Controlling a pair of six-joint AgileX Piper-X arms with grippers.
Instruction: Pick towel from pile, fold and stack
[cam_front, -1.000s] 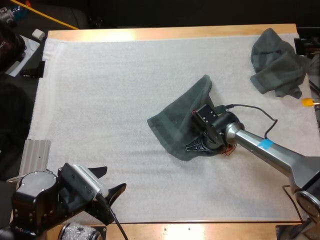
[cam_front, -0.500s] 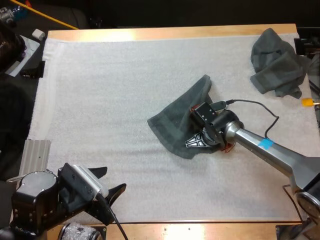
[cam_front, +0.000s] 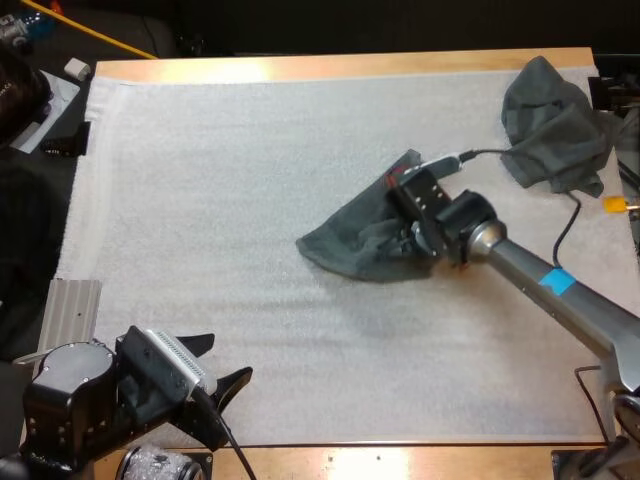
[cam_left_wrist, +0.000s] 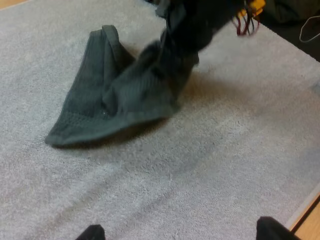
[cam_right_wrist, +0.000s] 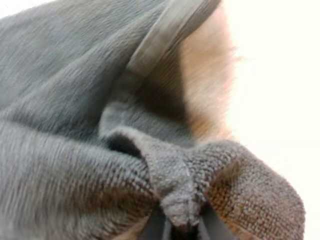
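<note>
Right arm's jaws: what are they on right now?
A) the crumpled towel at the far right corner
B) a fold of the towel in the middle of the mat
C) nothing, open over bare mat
B. The right wrist view shows the jaws pinching a bunched fold of the towel from both sides, and the high view has that arm apart from the crumpled towel.

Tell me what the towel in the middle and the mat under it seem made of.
Towel: likely cotton terry, matte grey-green; nubby weave and a flat hemmed band show. Mat: perhaps white foam or felt, matte, with a finely pebbled surface.
</note>
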